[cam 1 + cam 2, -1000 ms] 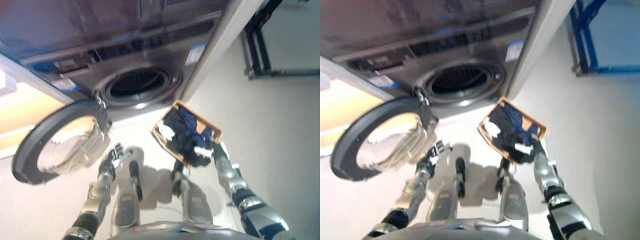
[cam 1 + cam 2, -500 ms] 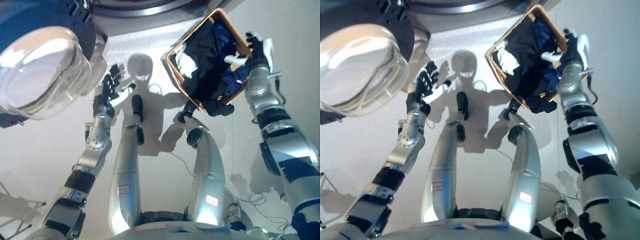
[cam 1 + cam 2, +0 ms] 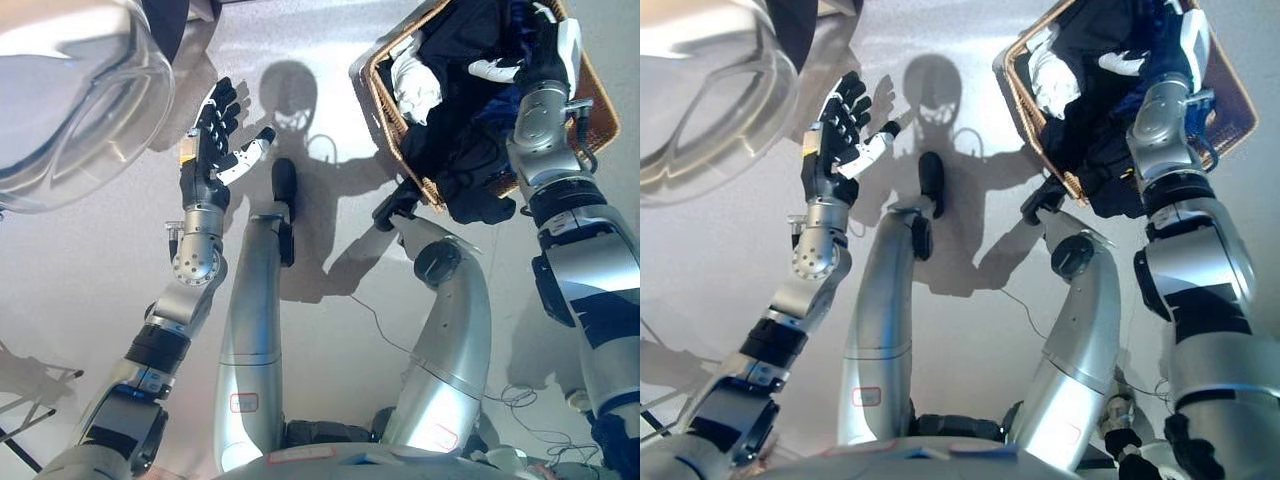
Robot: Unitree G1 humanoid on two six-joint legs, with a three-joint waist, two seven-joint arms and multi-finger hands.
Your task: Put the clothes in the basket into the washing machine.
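I found no text, number or sign that could be read in either eye view. The only print-like marks I saw were small red-outlined labels low in the views, and whatever was written on them was too small to make out. The wicker basket (image 3: 394,118), the dark and white clothes (image 3: 455,90) in it, and the glass washer door (image 3: 80,90) carried no lettering that I could see. The left hand (image 3: 212,140) and right hand (image 3: 545,50) showed no readable markings either.
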